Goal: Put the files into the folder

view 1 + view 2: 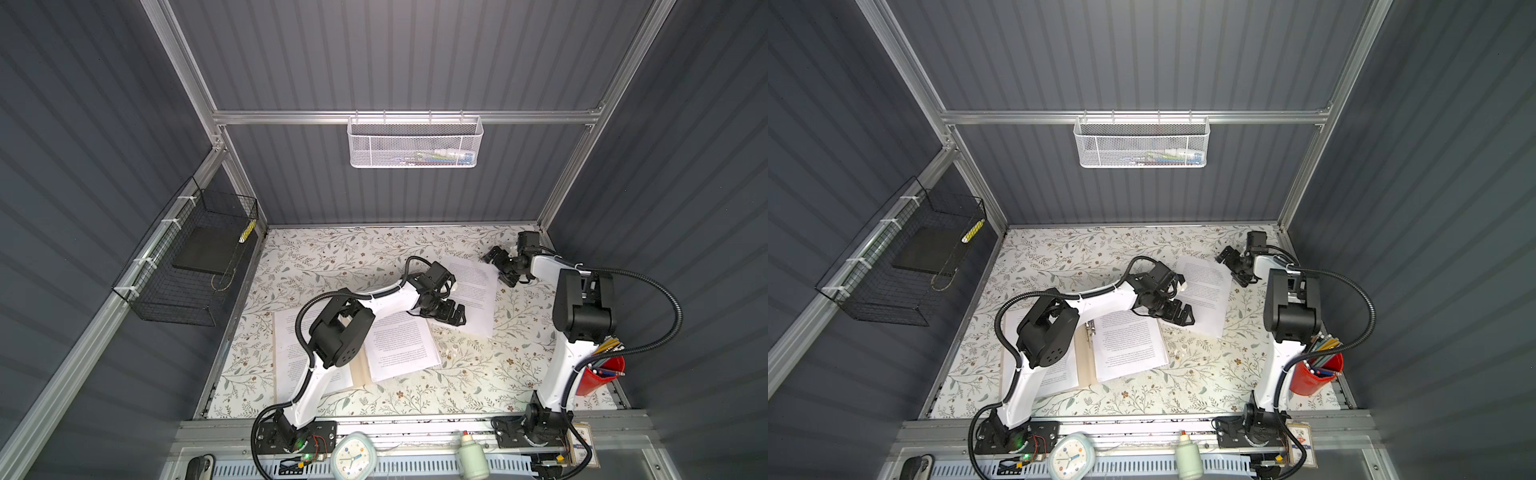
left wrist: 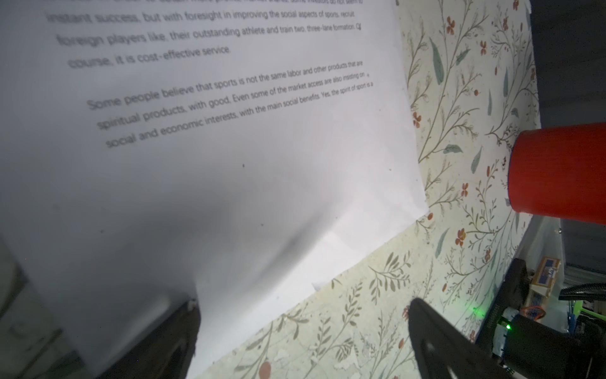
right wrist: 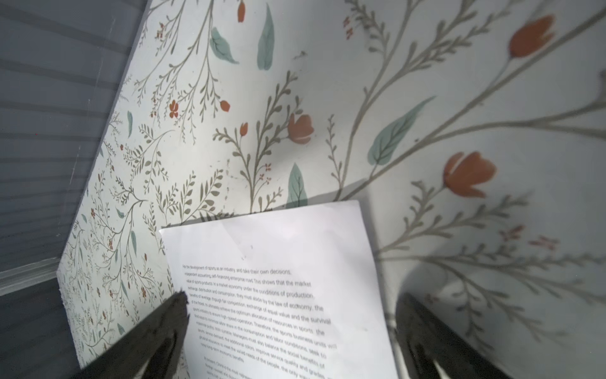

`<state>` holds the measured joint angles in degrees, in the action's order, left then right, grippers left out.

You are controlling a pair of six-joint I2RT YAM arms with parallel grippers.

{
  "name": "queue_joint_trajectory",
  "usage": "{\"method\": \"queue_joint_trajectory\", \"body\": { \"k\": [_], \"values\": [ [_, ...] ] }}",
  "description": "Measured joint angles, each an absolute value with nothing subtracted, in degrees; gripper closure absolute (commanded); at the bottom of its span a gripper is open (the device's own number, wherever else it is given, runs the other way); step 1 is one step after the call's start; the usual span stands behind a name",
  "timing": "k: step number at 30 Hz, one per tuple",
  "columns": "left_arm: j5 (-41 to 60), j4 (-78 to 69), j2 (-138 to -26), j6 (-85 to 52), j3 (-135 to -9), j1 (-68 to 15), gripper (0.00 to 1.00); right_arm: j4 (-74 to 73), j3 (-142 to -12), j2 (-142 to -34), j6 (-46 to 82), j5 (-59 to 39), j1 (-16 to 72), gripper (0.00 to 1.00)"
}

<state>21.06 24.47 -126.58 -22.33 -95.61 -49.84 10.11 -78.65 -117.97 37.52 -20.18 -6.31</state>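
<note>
The table (image 1: 478, 374) is lit from above; walls (image 1: 83, 124) at 9 and 3 o'clock are left dim. Text on the sheet (image 2: 210, 98) is only partly blurred.

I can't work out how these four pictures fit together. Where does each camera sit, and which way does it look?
Both top views: high over the near edge, looking down on the table, open folder, left arm and right arm.
Left wrist: behind the open left gripper, facing the loose sheet and red cup.
Right wrist: behind the open right gripper, facing that sheet's far end.
Shared: the loose sheet, in all four views.
</note>
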Motion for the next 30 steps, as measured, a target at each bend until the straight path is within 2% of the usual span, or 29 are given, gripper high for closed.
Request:
{"method": "queue_joint_trajectory", "body": {
  "k": [15,30],
  "values": [
    [20.8,27.0,-128.2,-21.2,-98.5,-49.8,0.0,3.6,-79.6,-121.0,43.5,-28.8,-7.7,0.01],
    [20.9,27.2,-128.8,-20.3,-99.4,-49.1,0.0,1.0,-65.6,-113.1,42.3,-40.0,-7.8,0.01]
  ]
}}
